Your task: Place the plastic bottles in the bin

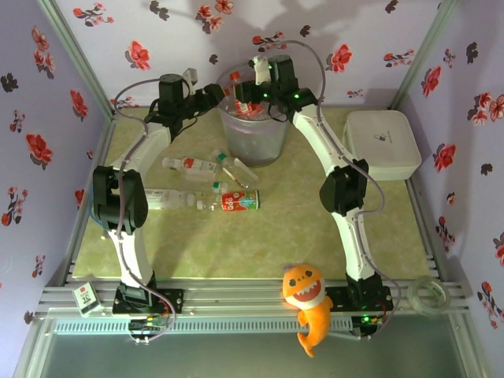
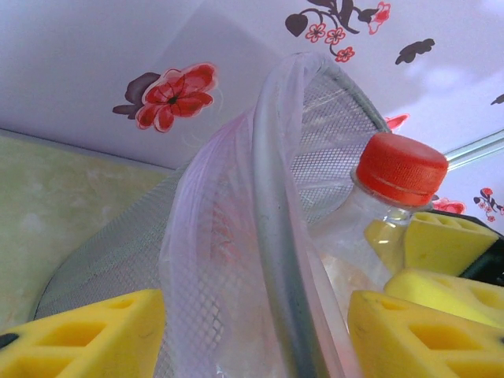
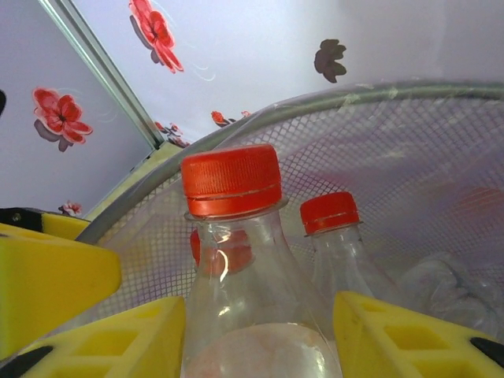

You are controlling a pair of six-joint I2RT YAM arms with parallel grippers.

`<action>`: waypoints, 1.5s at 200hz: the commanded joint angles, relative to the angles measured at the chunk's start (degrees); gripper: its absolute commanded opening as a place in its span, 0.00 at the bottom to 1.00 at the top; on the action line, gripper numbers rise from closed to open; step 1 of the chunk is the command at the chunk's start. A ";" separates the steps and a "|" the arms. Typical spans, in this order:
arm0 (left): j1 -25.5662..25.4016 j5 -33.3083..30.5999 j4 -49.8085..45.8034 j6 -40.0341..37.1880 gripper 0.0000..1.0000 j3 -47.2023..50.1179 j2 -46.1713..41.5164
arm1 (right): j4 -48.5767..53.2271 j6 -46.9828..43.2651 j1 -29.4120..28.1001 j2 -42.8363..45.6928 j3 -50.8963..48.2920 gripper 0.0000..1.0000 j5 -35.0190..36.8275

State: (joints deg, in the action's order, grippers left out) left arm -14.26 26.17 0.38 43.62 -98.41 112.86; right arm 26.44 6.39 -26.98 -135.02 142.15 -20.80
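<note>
Right pincer (image 3: 260, 319) first: yellow fingers part open around a clear plastic bottle with a red cap (image 3: 232, 183), upright, its neck poking up above them. Just behind it is a second red-capped bottle (image 3: 329, 213), with the mesh wall of the translucent grey-lavender round bin (image 3: 331, 98) curving behind both. That arm stretches long from its base, elbow bent, wrist over the bin's far rim. Over to the left pincer (image 2: 256, 315): spread wide, gripping nothing, fingers straddling the bin's rim, the upright bottle just to its right. Back towards the bases from both pincers, several more bottles (image 1: 240, 201) lie flat on the green table (image 1: 315, 236).
</note>
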 commanded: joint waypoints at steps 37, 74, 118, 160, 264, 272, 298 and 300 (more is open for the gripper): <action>-0.30 0.23 -3.30 -0.45 0.64 -0.23 1.65 | 6.29 -1.65 -0.35 1.24 -3.56 0.53 -1.55; -0.49 0.24 -3.26 -0.25 0.64 -0.55 1.49 | 5.98 -1.51 -0.48 5.14 -0.99 0.59 -0.40; -0.72 0.25 -3.28 -0.44 0.64 -0.39 1.29 | 4.43 -3.67 -0.44 13.57 -3.73 0.70 1.10; -0.68 0.25 -2.99 -0.44 0.64 -0.33 0.62 | 3.13 -8.58 -0.64 26.19 -18.50 0.76 0.75; 0.11 0.21 -4.07 -1.03 0.65 -0.47 -1.00 | 10.96 -35.66 -14.50 39.47 -53.97 0.78 1.07; 0.18 0.24 -4.08 -1.00 0.65 -0.40 -1.14 | 11.47 -36.35 -15.73 37.76 -53.54 0.78 1.27; 0.12 0.00 -3.65 -0.47 0.65 -0.12 -1.58 | 12.29 -39.33 -19.36 31.58 -51.51 0.78 2.78; 0.11 -0.03 -3.64 -0.49 0.65 -0.07 -1.59 | 12.18 -39.47 -19.64 30.93 -51.37 0.78 2.78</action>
State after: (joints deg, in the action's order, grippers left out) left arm -14.44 26.15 0.12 43.59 -98.52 112.84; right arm 37.04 -27.97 -44.53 -99.35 88.49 -19.73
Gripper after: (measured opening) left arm 0.649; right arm 0.779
